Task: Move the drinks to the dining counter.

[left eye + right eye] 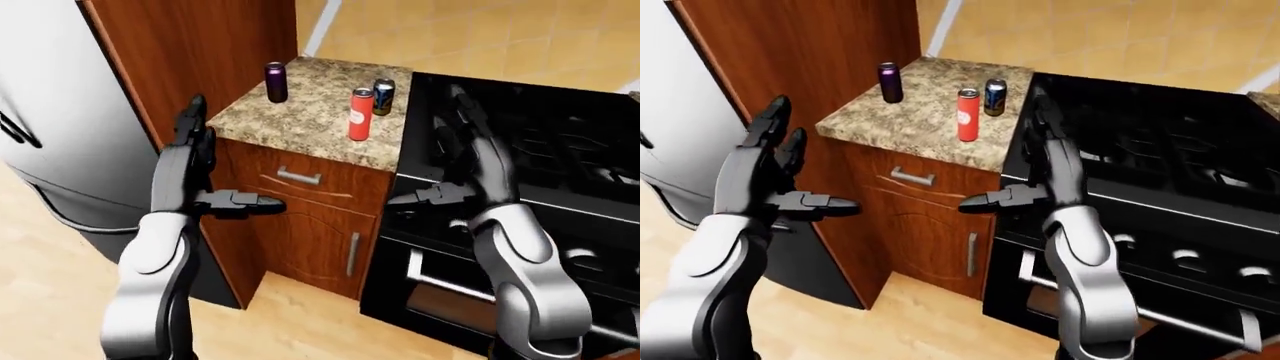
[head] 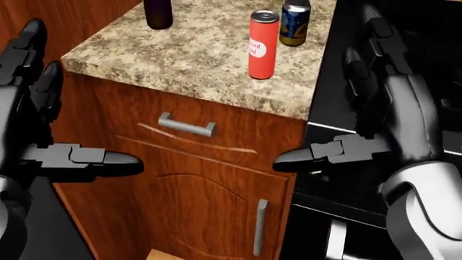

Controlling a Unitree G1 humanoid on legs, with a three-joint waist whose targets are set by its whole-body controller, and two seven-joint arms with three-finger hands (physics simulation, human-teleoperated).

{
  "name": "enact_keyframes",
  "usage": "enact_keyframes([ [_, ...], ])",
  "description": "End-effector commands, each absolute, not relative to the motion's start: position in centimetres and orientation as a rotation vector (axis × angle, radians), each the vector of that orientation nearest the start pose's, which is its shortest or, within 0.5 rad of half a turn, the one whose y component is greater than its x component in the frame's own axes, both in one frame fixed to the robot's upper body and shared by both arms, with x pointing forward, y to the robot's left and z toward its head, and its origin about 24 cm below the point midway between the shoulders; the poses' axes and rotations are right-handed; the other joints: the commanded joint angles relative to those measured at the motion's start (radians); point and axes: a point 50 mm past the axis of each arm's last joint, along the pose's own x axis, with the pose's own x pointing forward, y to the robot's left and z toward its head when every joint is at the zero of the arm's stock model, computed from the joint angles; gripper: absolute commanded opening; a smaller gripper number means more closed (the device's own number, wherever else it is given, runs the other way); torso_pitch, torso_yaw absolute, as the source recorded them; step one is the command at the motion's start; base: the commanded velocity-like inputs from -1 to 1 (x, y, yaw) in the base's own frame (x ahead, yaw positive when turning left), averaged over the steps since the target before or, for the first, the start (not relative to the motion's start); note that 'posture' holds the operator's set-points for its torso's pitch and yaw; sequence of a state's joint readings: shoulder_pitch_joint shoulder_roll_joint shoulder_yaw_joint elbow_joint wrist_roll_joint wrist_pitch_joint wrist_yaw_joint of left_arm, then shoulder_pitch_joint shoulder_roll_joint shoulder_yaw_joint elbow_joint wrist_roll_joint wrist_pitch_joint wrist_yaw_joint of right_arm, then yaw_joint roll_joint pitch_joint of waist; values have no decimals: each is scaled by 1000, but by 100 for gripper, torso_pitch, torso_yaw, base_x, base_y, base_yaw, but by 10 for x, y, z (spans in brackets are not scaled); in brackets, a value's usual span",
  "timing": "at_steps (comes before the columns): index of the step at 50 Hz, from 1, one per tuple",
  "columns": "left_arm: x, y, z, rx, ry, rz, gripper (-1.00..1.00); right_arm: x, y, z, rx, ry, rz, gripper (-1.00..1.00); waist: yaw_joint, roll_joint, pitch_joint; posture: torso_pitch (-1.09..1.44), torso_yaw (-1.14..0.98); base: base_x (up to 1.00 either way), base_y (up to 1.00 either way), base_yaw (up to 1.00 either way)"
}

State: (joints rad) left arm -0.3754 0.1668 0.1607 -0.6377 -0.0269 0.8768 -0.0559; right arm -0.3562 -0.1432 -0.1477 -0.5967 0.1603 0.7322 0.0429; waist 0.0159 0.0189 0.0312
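Three cans stand upright on the granite tabletop (image 1: pixel 300 120) — a red can (image 1: pixel 360 114) nearest its lower edge, a blue can (image 1: pixel 384 96) just beside it, a purple can (image 1: pixel 276 82) apart at the left. Left hand (image 1: pixel 200 169) and right hand (image 1: pixel 455 169) hang below them — both empty, fingers spread. A black stove (image 1: pixel 1160 165) adjoins the tabletop on the right.

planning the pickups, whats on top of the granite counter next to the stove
Three cans stand upright and apart on the granite counter: a purple can, a red can and a dark blue can. Nothing covers them. Both hands are open, below the counter's edge.
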Motion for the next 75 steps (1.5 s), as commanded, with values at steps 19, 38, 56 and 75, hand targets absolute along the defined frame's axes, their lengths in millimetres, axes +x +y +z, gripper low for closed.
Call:
enact_keyframes([
  [19, 268, 168, 211, 121, -204, -6, 100, 265, -180, 216, 5, -282, 21, 100, -16, -6, -36, 0, 0, 20, 0, 0],
  [38, 269, 168, 209, 121, -199, -2, 100, 267, -179, 213, -4, -282, 21, 100, -8, -76, -19, 0, 0, 12, -7, 0],
  [56, 271, 171, 206, 111, -197, 3, 100, 270, -178, 214, 0, -282, 23, 100, -3, 3, -6, 0, 0, 22, 0, 0],
  [75, 269, 174, 202, 105, -194, 8, 100, 274, -176, 212, -6, -279, 19, 100, -30, -11, -15, 0, 0, 11, 0, 0],
])
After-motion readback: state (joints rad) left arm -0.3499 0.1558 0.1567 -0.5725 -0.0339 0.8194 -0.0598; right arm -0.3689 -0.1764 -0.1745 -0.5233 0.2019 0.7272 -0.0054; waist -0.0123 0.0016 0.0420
